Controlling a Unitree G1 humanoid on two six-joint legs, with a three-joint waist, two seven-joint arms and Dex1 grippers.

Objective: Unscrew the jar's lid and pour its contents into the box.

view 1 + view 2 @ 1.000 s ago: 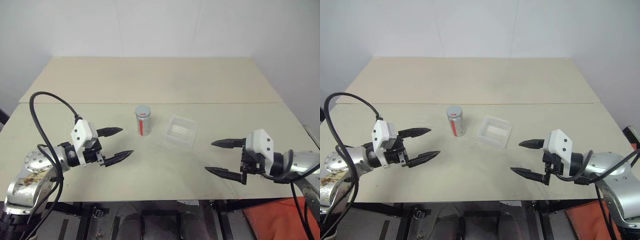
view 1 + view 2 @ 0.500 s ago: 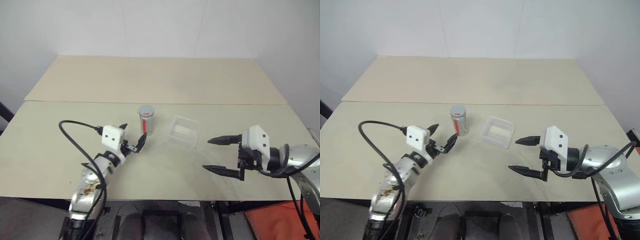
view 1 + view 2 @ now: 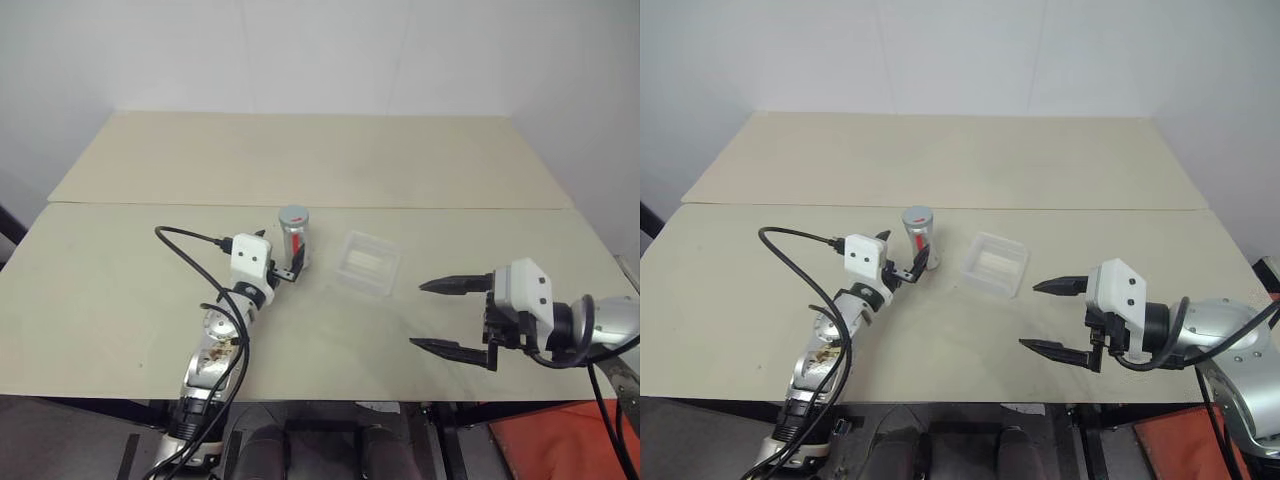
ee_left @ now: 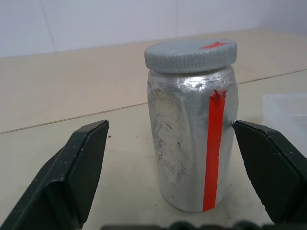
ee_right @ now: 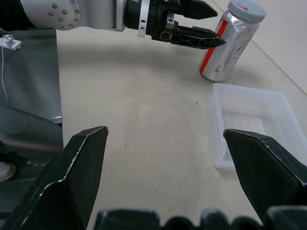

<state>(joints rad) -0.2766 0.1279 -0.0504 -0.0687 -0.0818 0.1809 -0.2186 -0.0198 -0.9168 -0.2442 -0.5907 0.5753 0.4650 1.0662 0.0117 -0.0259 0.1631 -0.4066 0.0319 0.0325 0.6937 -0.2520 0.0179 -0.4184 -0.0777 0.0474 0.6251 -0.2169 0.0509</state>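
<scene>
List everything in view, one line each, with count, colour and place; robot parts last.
table: one, beige, two joined boards under everything.
jar: one, silvery with a red stripe, upright near the table's middle, left of the box.
lid: one, grey, on the jar's top.
box: one, clear plastic, just right of the jar.
left pincer: one, black fingers, open, one finger on each side of the jar, not closed on it.
right pincer: one, black fingers, open, over the table right of the box.
</scene>
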